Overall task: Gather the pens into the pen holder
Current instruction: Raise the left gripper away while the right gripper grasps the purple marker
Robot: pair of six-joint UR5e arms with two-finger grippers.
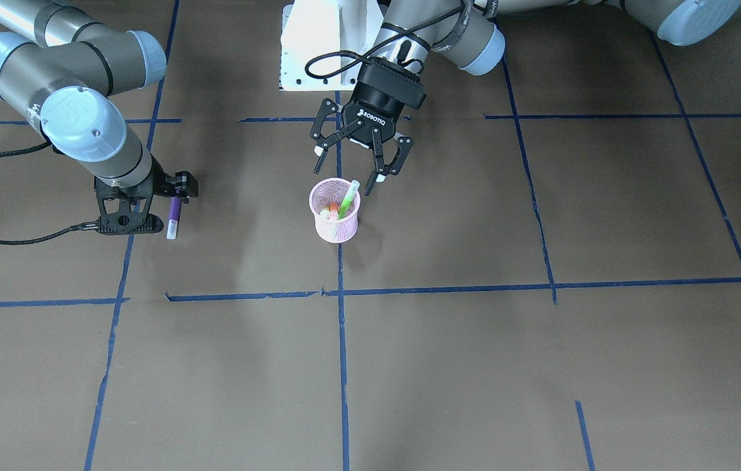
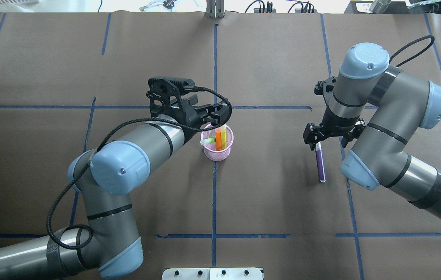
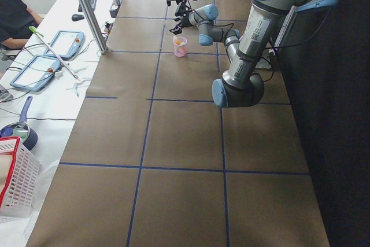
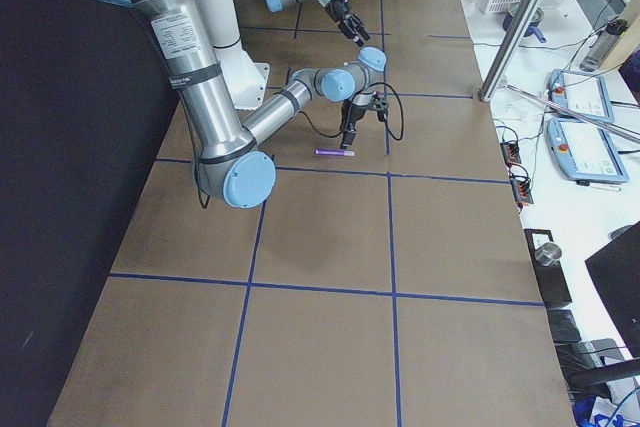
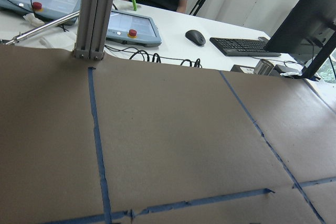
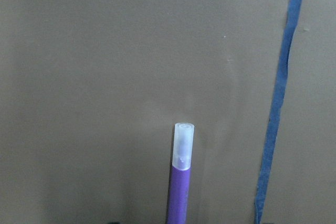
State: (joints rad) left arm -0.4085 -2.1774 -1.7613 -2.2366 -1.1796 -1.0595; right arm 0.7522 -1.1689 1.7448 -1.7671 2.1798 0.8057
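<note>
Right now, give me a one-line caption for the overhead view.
Left gripper above the cup holding three pens; right gripper at one end of the purple pen, the last one out.

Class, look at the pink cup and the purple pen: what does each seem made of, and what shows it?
The pink cup looks like painted wire mesh, probably metal: its wall shows a fine grid. The purple pen looks like smooth plastic, with a pale translucent cap.

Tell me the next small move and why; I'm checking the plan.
Probably close the right gripper on the end of the purple pen: it sits there, grip unclear, and that pen alone lies outside the pen holder, where three pens stand.
</note>
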